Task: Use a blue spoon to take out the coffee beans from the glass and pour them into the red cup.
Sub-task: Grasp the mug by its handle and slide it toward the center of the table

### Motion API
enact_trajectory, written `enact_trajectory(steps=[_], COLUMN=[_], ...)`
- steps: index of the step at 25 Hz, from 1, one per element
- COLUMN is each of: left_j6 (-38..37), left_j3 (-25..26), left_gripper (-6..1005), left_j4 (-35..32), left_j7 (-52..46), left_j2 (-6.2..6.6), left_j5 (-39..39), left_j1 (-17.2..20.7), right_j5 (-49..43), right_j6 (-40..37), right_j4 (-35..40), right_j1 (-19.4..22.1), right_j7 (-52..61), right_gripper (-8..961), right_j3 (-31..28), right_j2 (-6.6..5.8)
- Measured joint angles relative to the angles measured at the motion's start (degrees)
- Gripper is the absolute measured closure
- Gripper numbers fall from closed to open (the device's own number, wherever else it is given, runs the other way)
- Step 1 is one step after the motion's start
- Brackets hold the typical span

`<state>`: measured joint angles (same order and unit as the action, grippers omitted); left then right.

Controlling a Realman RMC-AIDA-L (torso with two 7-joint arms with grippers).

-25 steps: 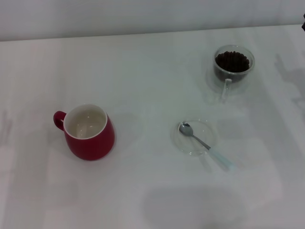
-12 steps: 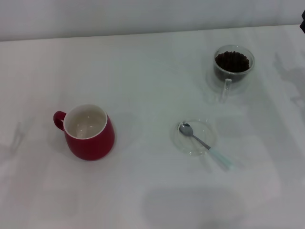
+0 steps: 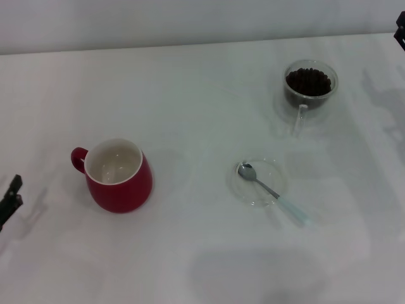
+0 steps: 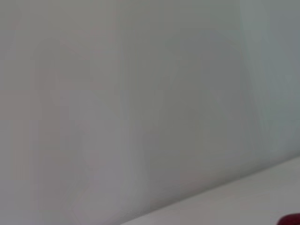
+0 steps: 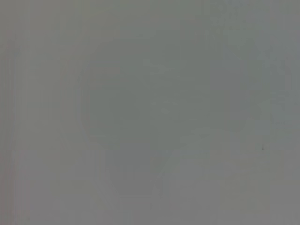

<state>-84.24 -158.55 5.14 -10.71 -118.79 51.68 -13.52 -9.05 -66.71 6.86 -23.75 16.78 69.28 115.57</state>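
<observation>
Left tool (image 3: pixel 9 201) shows only as a dark tip at the head view's left edge, over the table (image 3: pixel 190 114) and apart from the red cup (image 3: pixel 117 176); whether it is open or closed cannot be told. Right tool (image 3: pixel 400 33) barely enters at the far right corner, its state likewise unclear. The blue spoon (image 3: pixel 273 192) lies with its bowl in a clear saucer (image 3: pixel 257 182), handle off the rim. Farther back stands the glass (image 3: pixel 309 88), holding the coffee beans (image 3: pixel 309 80).
</observation>
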Motion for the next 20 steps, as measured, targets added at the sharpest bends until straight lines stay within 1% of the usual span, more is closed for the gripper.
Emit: enact_trajectory(steps=[2,3,7,12,16,20], left_j6=[0.1,0.7,2.2,3.9,6.0,6.6], left_j3=[0.0,0.0,-0.8,-2.2,-2.4,-2.5], left_gripper=[119,119,120,120,121,122], left_j4=[0.4,1.4,1.9,1.9,1.5,1.3], left_j7=[0.0,0.0,1.0,2.9,4.4,5.7], left_j2=[0.0,0.0,-0.02,-0.04,-0.14,-0.25], left_j5=[-0.6,-2.3,-3.3,-3.9,-4.6,-4.6], left_j1=[-0.3,-1.5,-3.2,-4.4,-5.7,-6.2], right_j5=[0.0,0.0,0.0,-0.1,-0.4,-0.4], right_j6=[0.0,0.0,0.0,0.0,-0.2,-0.3], right_j4=[0.0,0.0,-0.2,-0.5,-0.5,-0.6], right_j1=[0.0,0.0,0.0,0.0,0.1,0.1], right_j7=[0.0,0.0,0.0,0.0,0.0,0.2], right_gripper=[109,108,108,108,108,108], right_j3=[0.0,0.0,0.4,0.4,0.5,0.5], right_j2=[0.0,0.0,0.0,0.0,0.0,0.06])
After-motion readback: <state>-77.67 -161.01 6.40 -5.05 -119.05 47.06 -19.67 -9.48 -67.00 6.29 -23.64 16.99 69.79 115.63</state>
